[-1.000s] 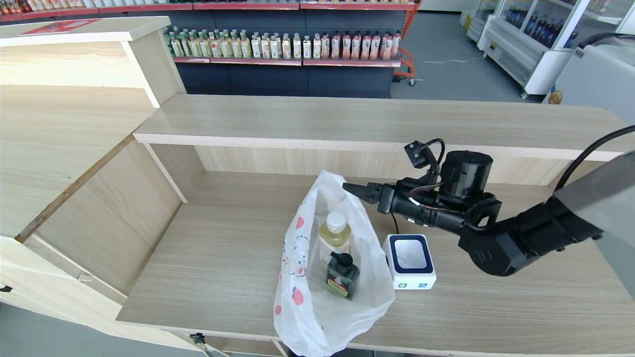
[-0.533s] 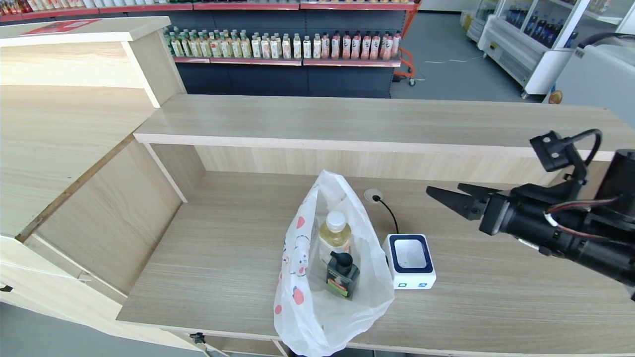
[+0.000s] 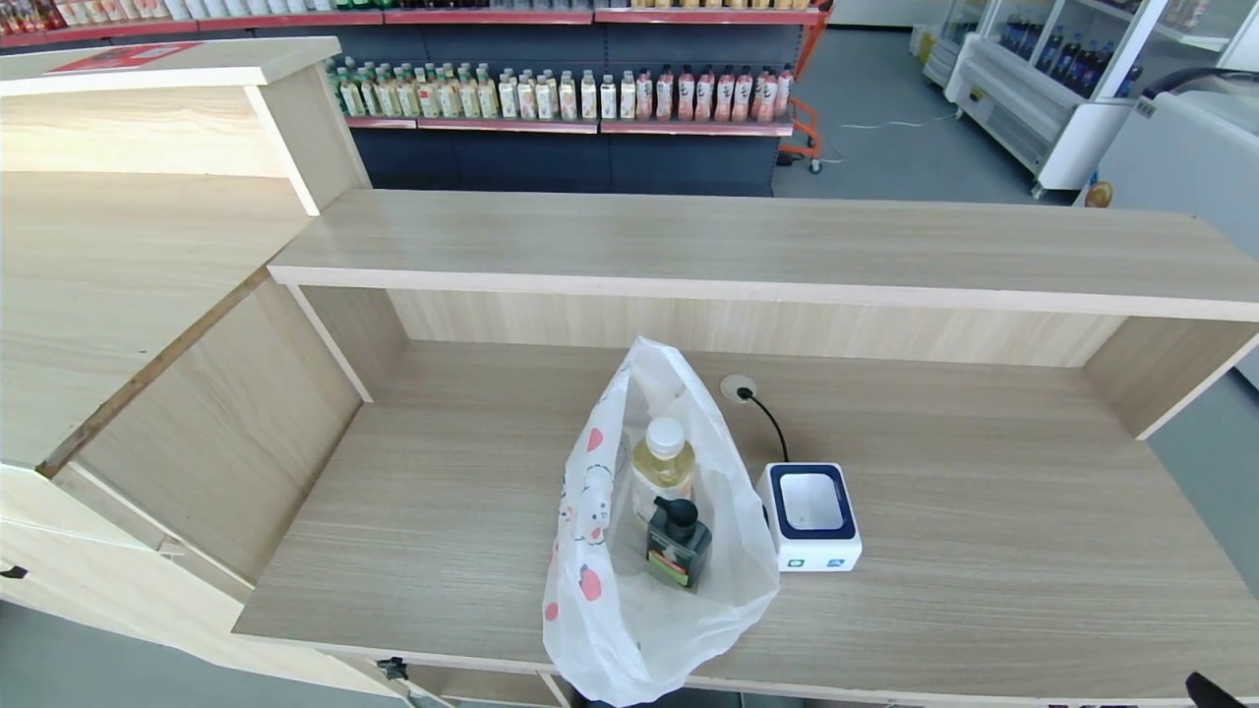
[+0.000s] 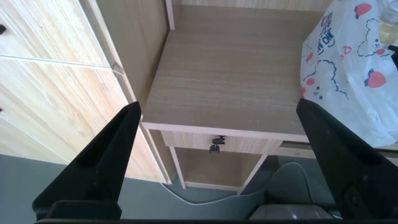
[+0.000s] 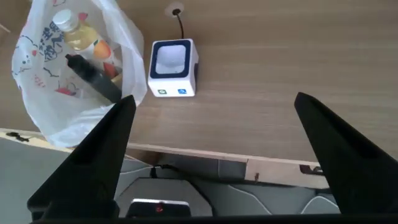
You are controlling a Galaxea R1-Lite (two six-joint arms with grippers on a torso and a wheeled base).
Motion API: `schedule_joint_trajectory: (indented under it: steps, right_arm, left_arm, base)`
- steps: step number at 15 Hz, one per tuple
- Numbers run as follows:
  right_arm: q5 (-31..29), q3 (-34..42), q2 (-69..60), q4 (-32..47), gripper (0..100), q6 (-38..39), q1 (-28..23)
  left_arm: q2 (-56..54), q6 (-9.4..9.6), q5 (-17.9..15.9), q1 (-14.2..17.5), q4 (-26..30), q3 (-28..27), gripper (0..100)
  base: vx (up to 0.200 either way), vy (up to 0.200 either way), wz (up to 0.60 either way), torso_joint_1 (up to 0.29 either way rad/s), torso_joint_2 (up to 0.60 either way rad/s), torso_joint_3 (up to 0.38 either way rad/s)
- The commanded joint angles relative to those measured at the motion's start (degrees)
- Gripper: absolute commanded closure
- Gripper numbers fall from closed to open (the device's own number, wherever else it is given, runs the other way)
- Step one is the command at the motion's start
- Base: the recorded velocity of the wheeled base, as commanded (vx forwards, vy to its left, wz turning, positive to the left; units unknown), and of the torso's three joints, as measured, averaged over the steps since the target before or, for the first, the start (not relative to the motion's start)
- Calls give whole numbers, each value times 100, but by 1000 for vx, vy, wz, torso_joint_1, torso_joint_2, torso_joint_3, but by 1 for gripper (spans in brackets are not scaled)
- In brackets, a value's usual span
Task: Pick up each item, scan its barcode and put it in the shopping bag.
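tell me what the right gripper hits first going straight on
Probably bare counter beside the scanner: the open right gripper frames that patch, clear of the shopping bag, though depth is unclear.

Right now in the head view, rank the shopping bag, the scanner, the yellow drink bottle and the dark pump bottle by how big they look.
1. shopping bag
2. scanner
3. yellow drink bottle and dark pump bottle: about alike. The pump bottle hides the drink bottle's base, so I won't rank them.
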Motion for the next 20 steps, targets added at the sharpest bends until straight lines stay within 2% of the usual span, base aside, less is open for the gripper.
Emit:
schedule_joint_trajectory:
  steps: [1, 9, 10, 20]
  right_arm:
    - [-388, 377, -2188, 1073, 0, -580, -244]
    - [-441, 377, -2241, 1248, 0, -352, -226]
    - [-441, 377, -2241, 1248, 100, -361, -226]
    - [-441, 377, -2241, 1248, 100, -334, -226]
  left_arm:
    - [-2, 2, 1, 0, 0, 0, 0]
    - [-2, 2, 1, 0, 0, 0, 0]
    - [-2, 2, 1, 0, 0, 0, 0]
    - [-2, -16, 1, 0, 0, 0, 0]
  base:
    - [0, 0, 0, 0, 0, 0]
    - [0, 0, 0, 0, 0, 0]
    - [0, 0, 0, 0, 0, 0]
    - [0, 0, 0, 0, 0, 0]
